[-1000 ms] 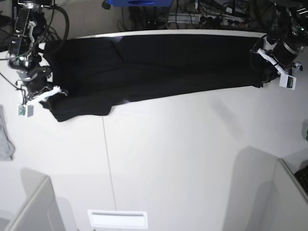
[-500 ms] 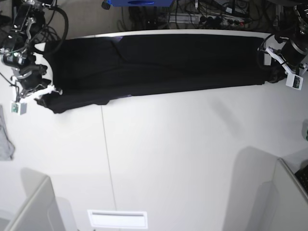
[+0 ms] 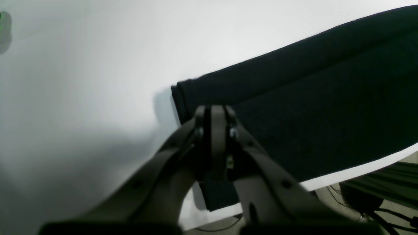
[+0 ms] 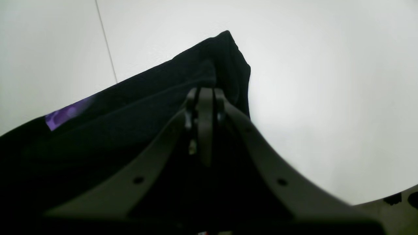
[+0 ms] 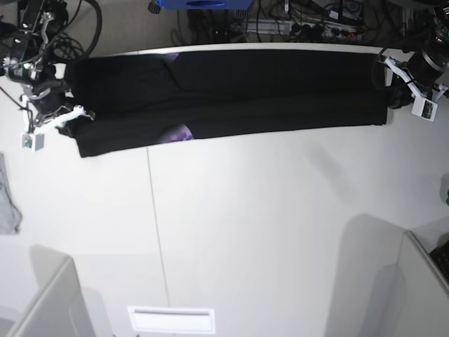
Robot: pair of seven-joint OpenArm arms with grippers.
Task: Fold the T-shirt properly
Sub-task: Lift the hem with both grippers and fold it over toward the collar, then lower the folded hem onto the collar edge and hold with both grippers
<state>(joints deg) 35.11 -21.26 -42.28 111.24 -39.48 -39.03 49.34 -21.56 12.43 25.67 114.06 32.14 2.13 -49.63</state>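
The black T-shirt (image 5: 231, 95) lies stretched as a long folded strip along the table's back edge. A bit of purple print (image 5: 179, 133) peeks out at its near edge and shows again as the purple print (image 4: 63, 114) in the right wrist view. My right gripper (image 5: 70, 116) is at the strip's left end, shut on the T-shirt (image 4: 147, 98) near its corner, gripper (image 4: 204, 94). My left gripper (image 5: 391, 97) is at the right end, shut on the T-shirt (image 3: 310, 107) by its short edge, gripper (image 3: 214, 114).
A small grey cloth (image 5: 7, 200) hangs over the table's left edge. A thin seam (image 5: 156, 232) runs front to back through the white table. A white slotted plate (image 5: 172, 319) sits at the front, with grey panels (image 5: 49, 302) at both front corners. Cables (image 5: 302, 24) lie behind the table.
Both grippers have pulled the shirt's ends outward and toward the back edge. The strip now lies straighter, and the purple print shows more at its near edge.
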